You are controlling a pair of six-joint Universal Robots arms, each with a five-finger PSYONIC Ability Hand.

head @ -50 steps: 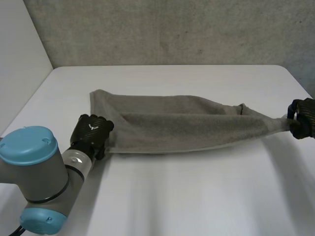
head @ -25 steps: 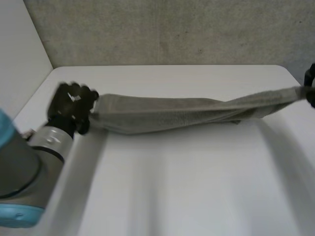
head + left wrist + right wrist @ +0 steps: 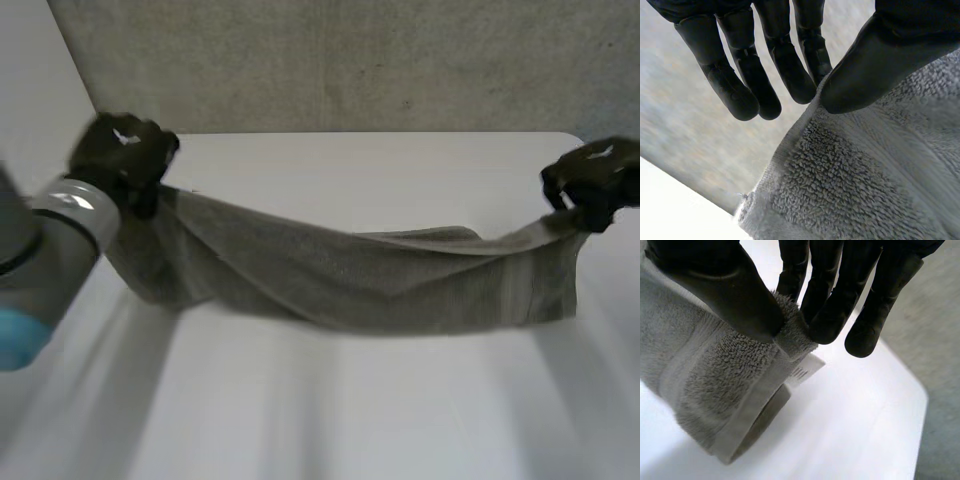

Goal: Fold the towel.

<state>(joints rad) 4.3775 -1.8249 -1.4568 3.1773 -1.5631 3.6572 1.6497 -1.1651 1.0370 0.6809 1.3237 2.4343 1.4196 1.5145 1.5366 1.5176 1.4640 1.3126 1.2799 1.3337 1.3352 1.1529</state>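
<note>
We hold the towel (image 3: 370, 275) slung sideways, left hand (image 3: 120, 150) pinching one end, right hand (image 3: 595, 182) pinching the other.

Left arm (image 3: 45, 250): blurred, cut off at the head view's edge.
Right hand (image 3: 595, 180): wrist cut off at the same view's opposite edge.
Towel (image 3: 380, 285): far layer of the sagging middle hidden behind its own folds; runs out of the left wrist view.
Label (image 3: 802, 371) at the pinched corner: marks too small to read.

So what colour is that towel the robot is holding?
The towel is plain grey all over; the left wrist view shows it best.
</note>
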